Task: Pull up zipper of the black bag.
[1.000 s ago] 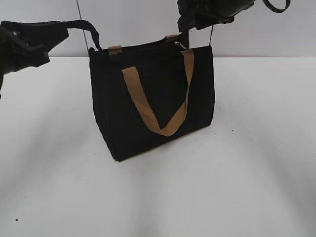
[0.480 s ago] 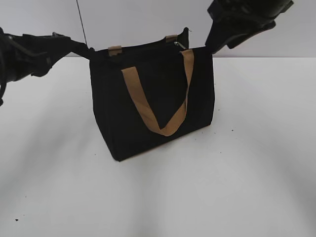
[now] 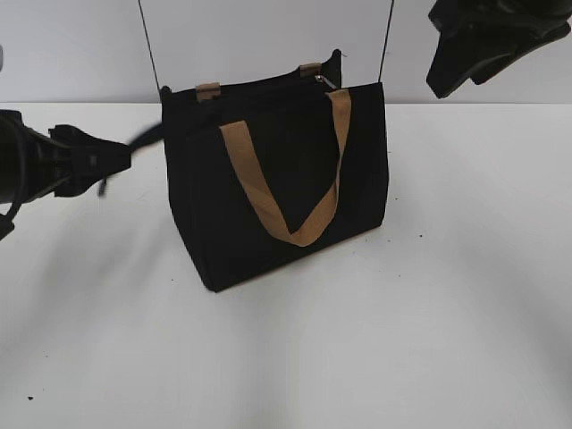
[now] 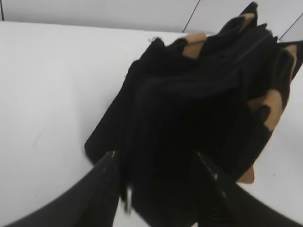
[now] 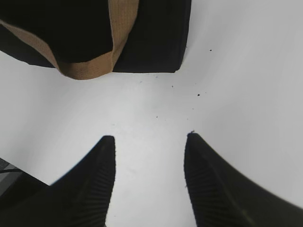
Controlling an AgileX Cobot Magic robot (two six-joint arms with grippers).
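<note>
The black bag (image 3: 277,179) stands upright on the white table, with a tan handle (image 3: 286,192) hanging down its front. Its zipper (image 3: 268,85) runs along the top edge, and the small silver pull (image 3: 323,82) sits at the right end. My left gripper (image 3: 112,168) is open, left of the bag and apart from it. A blurred black tab (image 3: 147,134) hangs at the bag's left top corner. In the left wrist view the open jaws (image 4: 155,158) face the bag's end (image 4: 189,109). My right gripper (image 3: 451,80) is open and empty, high to the right of the bag.
The white table (image 3: 402,340) spreads round the bag. In the right wrist view the open jaws (image 5: 149,142) hang over bare table with the bag's lower corner (image 5: 161,42) and handle loop (image 5: 90,68) at the top. Two thin dark seam lines (image 3: 147,45) run down the wall behind.
My left gripper has let go of the black tab at the bag's left corner and dropped down. My right gripper has moved right, away from the zipper pull.
</note>
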